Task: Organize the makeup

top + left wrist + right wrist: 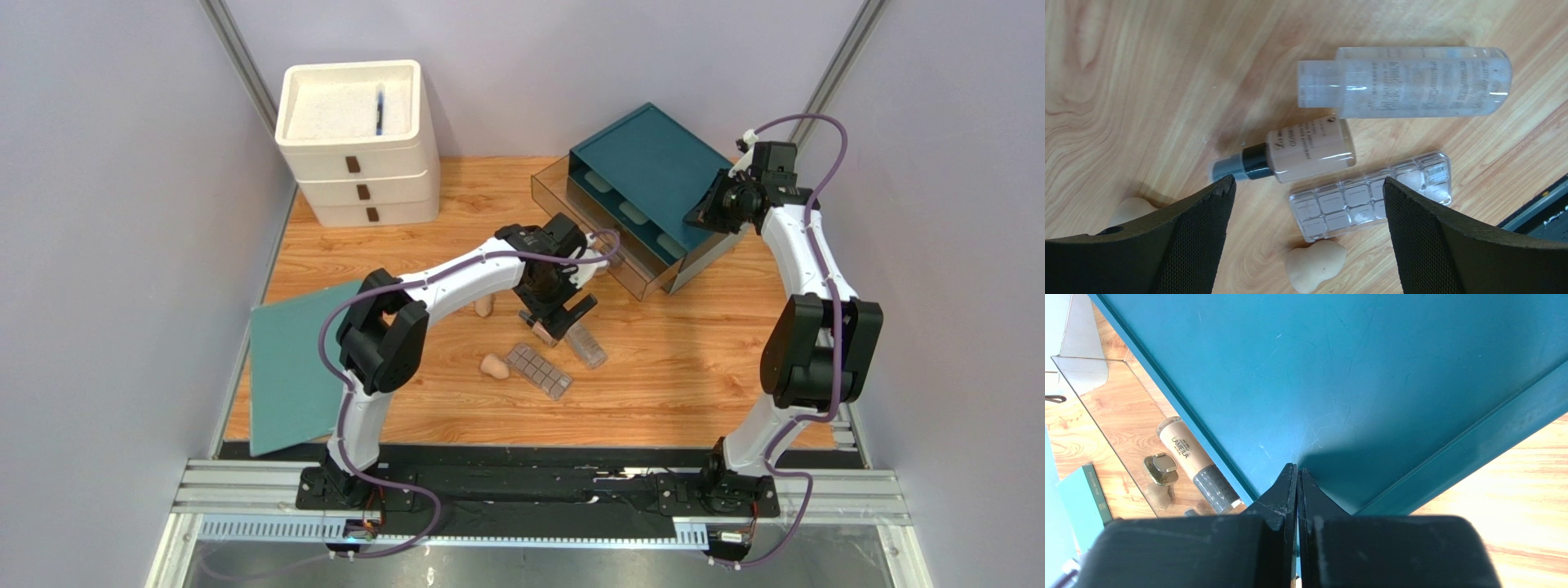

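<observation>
The makeup lies loose on the wooden table. My left gripper (1308, 181) (558, 316) hangs open above it, holding nothing. Below it are a clear bottle (1413, 81) (585, 346) on its side, a beige dropper bottle (1309, 153) with a black cap, a gridded palette (1370, 196) (540, 370) and a beige sponge (1315, 265) (494, 365). A second sponge (1131, 208) (486, 306) peeks out behind the left finger. My right gripper (1298, 471) (709, 214) is shut, its tips against the top of the teal organizer (1364, 386). A beige tube (1192, 462) with a grey cap lies in its clear drawer.
The teal organizer (656, 172) with clear drawers pulled out stands at the back right. At the back left is a white stacked drawer unit (356, 141). A flat teal sheet (294, 368) lies at the table's left edge. A gold clasp-like item (1161, 468) sits beside the tube.
</observation>
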Tool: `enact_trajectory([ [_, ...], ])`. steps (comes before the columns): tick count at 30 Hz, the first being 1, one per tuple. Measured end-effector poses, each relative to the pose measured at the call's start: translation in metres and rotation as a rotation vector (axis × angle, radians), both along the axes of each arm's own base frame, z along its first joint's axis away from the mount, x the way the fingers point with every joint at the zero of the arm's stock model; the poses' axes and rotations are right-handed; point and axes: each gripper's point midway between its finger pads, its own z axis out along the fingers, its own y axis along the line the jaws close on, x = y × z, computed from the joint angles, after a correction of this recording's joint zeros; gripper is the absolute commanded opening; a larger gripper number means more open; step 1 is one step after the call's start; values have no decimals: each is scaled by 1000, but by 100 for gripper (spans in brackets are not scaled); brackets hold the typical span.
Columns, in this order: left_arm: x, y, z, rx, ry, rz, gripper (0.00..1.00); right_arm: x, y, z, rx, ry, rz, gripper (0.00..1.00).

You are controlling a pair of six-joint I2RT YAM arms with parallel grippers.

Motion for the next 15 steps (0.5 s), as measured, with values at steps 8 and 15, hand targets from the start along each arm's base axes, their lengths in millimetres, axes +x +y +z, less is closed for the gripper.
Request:
enact_trajectory([
  [8,-10,-6,-5,12,1,-47,92,0,0,0,-2,0,2,0],
  [15,-10,-1,-26,64,16,-58,92,0,0,-1,-2,0,2,0],
])
